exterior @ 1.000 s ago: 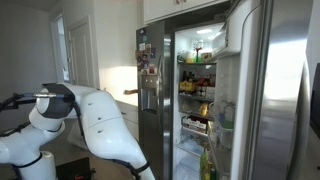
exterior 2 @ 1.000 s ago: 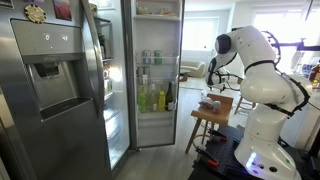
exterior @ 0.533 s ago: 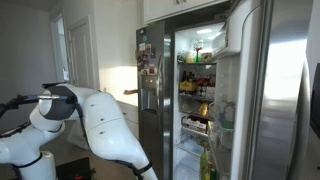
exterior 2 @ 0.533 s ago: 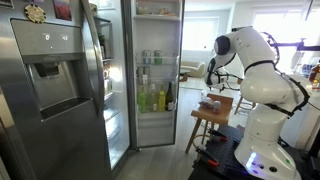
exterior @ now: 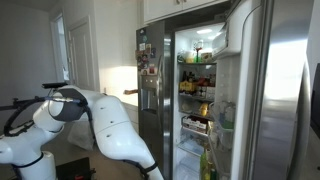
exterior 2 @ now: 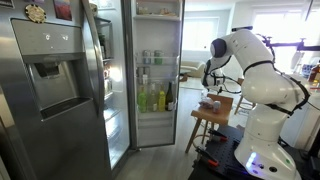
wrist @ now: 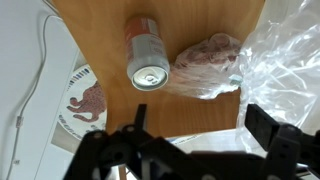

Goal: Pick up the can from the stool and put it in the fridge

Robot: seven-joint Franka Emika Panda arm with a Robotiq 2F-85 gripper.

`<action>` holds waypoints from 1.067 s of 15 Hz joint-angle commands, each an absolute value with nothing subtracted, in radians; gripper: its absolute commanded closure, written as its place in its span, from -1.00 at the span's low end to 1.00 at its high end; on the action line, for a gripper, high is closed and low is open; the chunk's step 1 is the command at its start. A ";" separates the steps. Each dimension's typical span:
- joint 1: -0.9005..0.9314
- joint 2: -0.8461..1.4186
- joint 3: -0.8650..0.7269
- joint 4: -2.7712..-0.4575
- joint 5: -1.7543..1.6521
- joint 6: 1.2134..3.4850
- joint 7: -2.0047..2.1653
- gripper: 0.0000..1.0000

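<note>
The can [wrist: 146,55] is red and pale, and its silver top with the pull tab faces the wrist camera. It stands on the wooden stool top [wrist: 95,30]. My gripper [wrist: 200,128] is open and empty above the stool's near edge. Its dark fingers [wrist: 265,125] stand wide apart, and the can lies beyond them and to the left. In an exterior view the gripper [exterior 2: 208,86] hovers just above the stool [exterior 2: 214,112]. The fridge [exterior 2: 155,75] stands open with lit shelves and also shows in the other exterior view [exterior: 200,90].
A crinkled clear plastic bag [wrist: 215,62] with something reddish inside lies right beside the can and spreads to the right. The steel dispenser door [exterior 2: 50,80] stands closed. Papers and magnets [exterior: 148,62] cover the same door. A white cable [wrist: 38,70] runs beside the stool.
The arm has shifted slightly toward the stool and lower. The can and the bag have not moved.
</note>
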State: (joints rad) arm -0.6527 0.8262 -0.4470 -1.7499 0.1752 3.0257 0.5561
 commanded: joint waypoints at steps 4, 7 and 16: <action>-0.600 0.927 -0.504 -1.650 0.259 3.001 0.544 -1.00; -0.574 0.997 -0.558 -1.586 0.259 2.991 0.562 -1.00; -0.528 1.184 -0.695 -1.415 0.235 2.855 0.619 -1.00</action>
